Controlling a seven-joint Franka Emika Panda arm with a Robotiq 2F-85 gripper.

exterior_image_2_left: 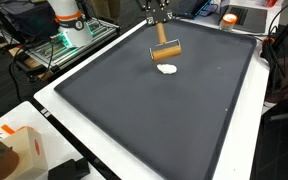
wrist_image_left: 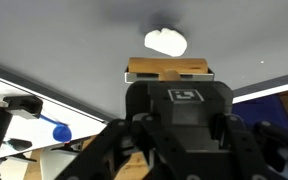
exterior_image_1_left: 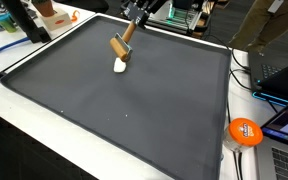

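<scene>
My gripper (exterior_image_1_left: 134, 21) (exterior_image_2_left: 160, 23) is shut on the handle of a wooden roller (exterior_image_1_left: 120, 47) (exterior_image_2_left: 165, 50). The tool hangs head-down over the far part of a dark mat (exterior_image_1_left: 134, 110) (exterior_image_2_left: 154, 120). A small white lump (exterior_image_1_left: 121, 67) (exterior_image_2_left: 167, 69) lies on the mat just past the tool's wide wooden head. In the wrist view the wooden head (wrist_image_left: 169, 72) shows beyond the black gripper body, with the white lump (wrist_image_left: 165, 42) a little further on. The fingertips are hidden there behind the gripper body.
A clear jar with an orange lid stands on the white table beside the mat, near a laptop (exterior_image_1_left: 284, 125). A white robot base with an orange ring (exterior_image_2_left: 69, 20) stands behind the mat. A white and orange box (exterior_image_2_left: 14, 150) sits at a near corner.
</scene>
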